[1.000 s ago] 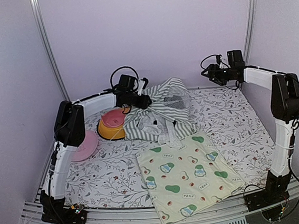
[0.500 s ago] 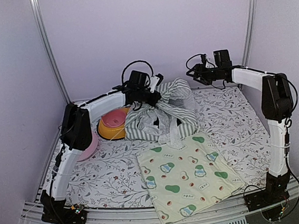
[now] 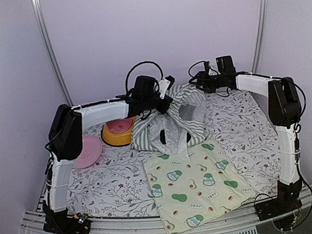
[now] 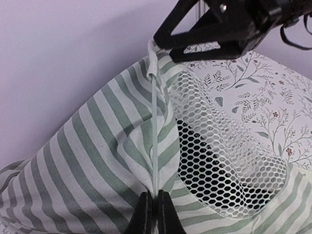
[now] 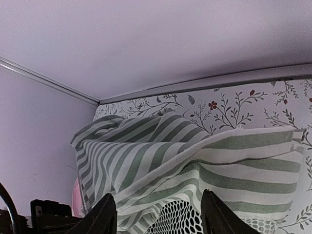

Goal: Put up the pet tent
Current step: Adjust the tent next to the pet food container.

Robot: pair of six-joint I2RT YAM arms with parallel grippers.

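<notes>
1. Pet tent (image 3: 170,121): the striped green-and-white fabric lies in a crumpled heap at the back centre of the table (image 3: 240,125). It is not erected. Its top is drawn up into a peak between the 2 grippers, while the lower folds rest on the floral table cover. The round mesh window (image 4: 219,161) faces the right side and is bowed outward. White curtain material hangs at the near side of the heap, where it meets the far edge of the avocado-print mat (image 3: 193,182).

2. Left gripper (image 4: 154,197): the fingers are fully closed. They pinch 1 thin white pole (image 4: 156,122) together with a fold of striped fabric. The pole runs straight up from the fingertips to the peak of the tent.

3. Right gripper (image 5: 157,194): the fingers stand well apart. It sits at the peak of the tent, opposite the left gripper, with nothing in the gap between the fingers. No clamping on the fabric is visible. In the left wrist view its fingertips are just beside the upper end of the pole.

4. Surroundings: the orange bowl (image 3: 119,132) sits against the left side of the tent. The pink dish (image 3: 87,151) lies left of the bowl, beside the left arm. The mat lies flat at the near centre of the table.
</notes>
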